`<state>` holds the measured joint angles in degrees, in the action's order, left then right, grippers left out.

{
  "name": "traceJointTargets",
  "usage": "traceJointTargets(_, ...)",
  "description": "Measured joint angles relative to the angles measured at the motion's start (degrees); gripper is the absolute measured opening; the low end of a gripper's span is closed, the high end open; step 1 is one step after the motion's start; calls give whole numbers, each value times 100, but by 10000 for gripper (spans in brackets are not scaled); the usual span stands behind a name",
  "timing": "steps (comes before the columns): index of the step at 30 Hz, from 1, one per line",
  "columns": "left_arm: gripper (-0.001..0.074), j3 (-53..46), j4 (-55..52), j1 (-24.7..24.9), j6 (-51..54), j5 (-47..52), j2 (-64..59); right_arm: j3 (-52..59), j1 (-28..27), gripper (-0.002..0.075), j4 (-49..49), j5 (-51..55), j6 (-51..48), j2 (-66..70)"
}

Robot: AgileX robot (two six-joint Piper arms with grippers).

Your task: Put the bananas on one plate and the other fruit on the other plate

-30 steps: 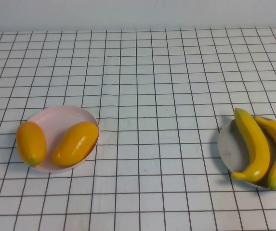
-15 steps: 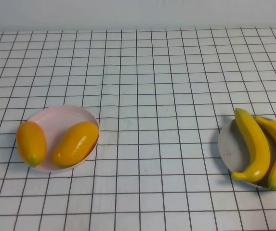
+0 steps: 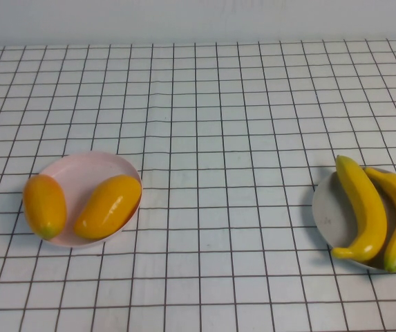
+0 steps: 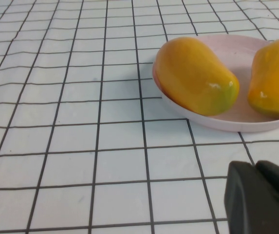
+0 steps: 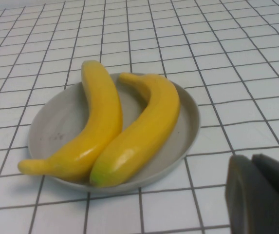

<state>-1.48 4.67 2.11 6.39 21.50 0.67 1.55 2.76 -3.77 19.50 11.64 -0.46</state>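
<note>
- A white tabletop [image 3: 211,104] ruled with a dark square grid carries everything.
- The pale pink plate [image 3: 80,169] lies directly on it at the robot's left.
- The grey plate [image 3: 325,211] lies directly on it at the right, well apart from the pink one.

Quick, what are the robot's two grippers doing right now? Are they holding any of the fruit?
Left gripper: near the pink plate, holding nothing; shut.
Right gripper: near the grey plate, holding nothing; likewise shut.
</note>
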Motion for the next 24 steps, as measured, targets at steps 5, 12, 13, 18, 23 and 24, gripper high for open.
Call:
traceJointTargets(5,-4,0,0,0,0,0,0,0,0,-15,10,12,0,0)
traceJointTargets(12,-4,0,0,0,0,0,0,0,-276,-15,10,23,-3,0)
traceJointTargets(13,-4,0,0,0,0,0,0,0,-351,-15,10,23,-3,0)
traceJointTargets(18,-4,0,0,0,0,0,0,0,-443,-15,10,23,-3,0)
traceJointTargets(23,-4,0,0,0,0,0,0,0,-443,-16,10,23,-3,0)
traceJointTargets(24,-4,0,0,0,0,0,0,0,-443,-16,10,23,-3,0)
